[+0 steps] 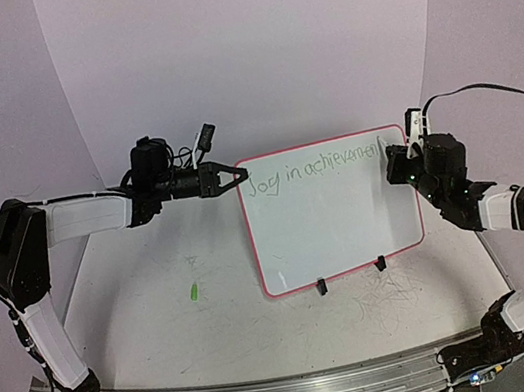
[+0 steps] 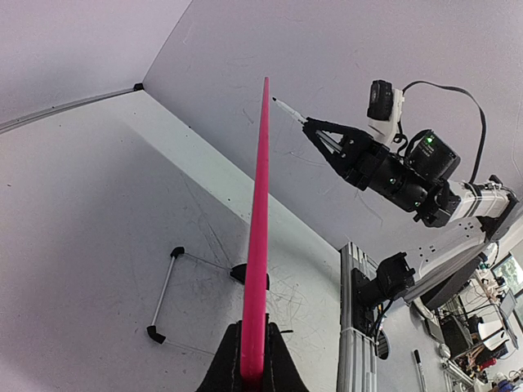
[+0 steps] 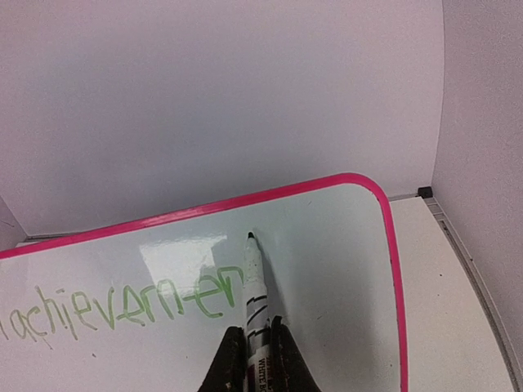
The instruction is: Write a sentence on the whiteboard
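Note:
The whiteboard (image 1: 332, 219) stands upright on two black clip feet, white with a pink rim. Green writing (image 1: 313, 171) along its top reads "Joy in achievemen". My left gripper (image 1: 235, 174) is shut on the board's upper left rim; in the left wrist view the pink edge (image 2: 258, 229) runs up from between my fingers (image 2: 253, 377). My right gripper (image 1: 401, 166) is shut on a white marker (image 3: 255, 290). Its dark tip (image 3: 250, 237) is at the board just right of the last green letters (image 3: 214, 296), near the top right corner.
A small green object (image 1: 194, 291) lies on the table left of the board. Grey scribble marks (image 1: 390, 290) cover the table in front of the board. A thin white rod with black ends (image 2: 163, 294) lies on the table. A curved white backdrop stands behind.

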### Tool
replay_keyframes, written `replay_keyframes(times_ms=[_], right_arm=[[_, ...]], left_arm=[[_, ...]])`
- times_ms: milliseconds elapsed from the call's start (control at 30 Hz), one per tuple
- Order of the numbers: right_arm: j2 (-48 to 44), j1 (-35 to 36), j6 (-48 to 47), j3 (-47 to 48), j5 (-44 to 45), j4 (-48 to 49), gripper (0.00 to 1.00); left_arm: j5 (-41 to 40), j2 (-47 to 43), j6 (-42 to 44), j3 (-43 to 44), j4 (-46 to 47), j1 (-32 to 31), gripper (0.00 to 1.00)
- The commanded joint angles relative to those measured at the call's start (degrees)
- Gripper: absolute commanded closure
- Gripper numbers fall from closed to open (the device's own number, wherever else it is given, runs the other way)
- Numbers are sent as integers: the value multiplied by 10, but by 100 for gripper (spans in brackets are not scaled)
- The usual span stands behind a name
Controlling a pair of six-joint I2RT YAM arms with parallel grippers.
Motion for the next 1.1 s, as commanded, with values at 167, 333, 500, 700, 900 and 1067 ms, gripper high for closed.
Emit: replay_keyframes(times_ms=[167, 333, 500, 700, 900, 1067], right_arm=[[0, -2, 7, -3, 4, 5, 100], [-7, -2, 17, -23, -1, 0, 100], [-11, -1, 27, -45, -9, -2, 100], [-22, -1, 31, -52, 5, -5, 100], [-37, -4, 26, -34, 23, -10, 100], [-50, -5, 11, -15, 20, -13, 100]], left_arm=[[-5, -19, 30, -3, -12, -15, 100], [-5, -21, 30, -4, -12, -15, 100], [-5, -21, 30, -4, -13, -16, 100], [-5, -21, 30, -3, -13, -16, 100], [-5, -21, 30, -4, -13, -16, 100], [-5, -22, 31, -4, -13, -16, 100]])
